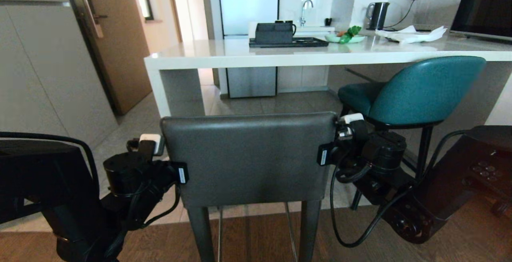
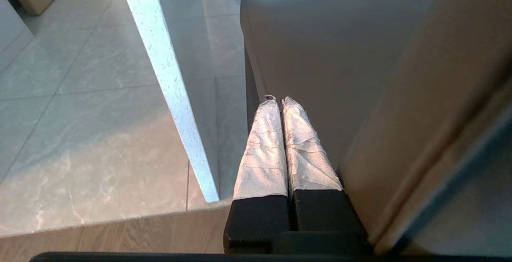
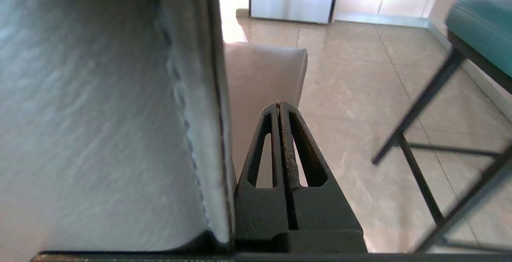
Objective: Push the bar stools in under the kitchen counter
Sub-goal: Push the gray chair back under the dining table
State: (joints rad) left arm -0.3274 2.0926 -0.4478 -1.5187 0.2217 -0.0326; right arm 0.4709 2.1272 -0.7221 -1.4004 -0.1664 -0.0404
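The dark grey square-backed bar stool (image 1: 248, 158) stands right in front of me, short of the white kitchen counter (image 1: 280, 56). My left gripper (image 1: 152, 140) sits against the left edge of its backrest and my right gripper (image 1: 351, 119) against the right edge. In the left wrist view the left gripper (image 2: 279, 101) is shut, empty, beside the backrest (image 2: 420, 114) and above the seat (image 2: 320, 54). The right gripper (image 3: 279, 104) is shut too, next to the backrest (image 3: 100, 114). The teal bar stool (image 1: 424, 90) stands to the right, its seat partly under the counter.
The counter's white end leg (image 1: 176, 94) stands ahead on the left, close to the grey stool's seat (image 2: 168, 74). The teal stool's black legs (image 3: 420, 134) are near the right arm. A tray (image 1: 288, 42), kettle (image 1: 378, 15) and screen (image 1: 480, 10) sit on the counter. A brown door (image 1: 116, 34) is at the left.
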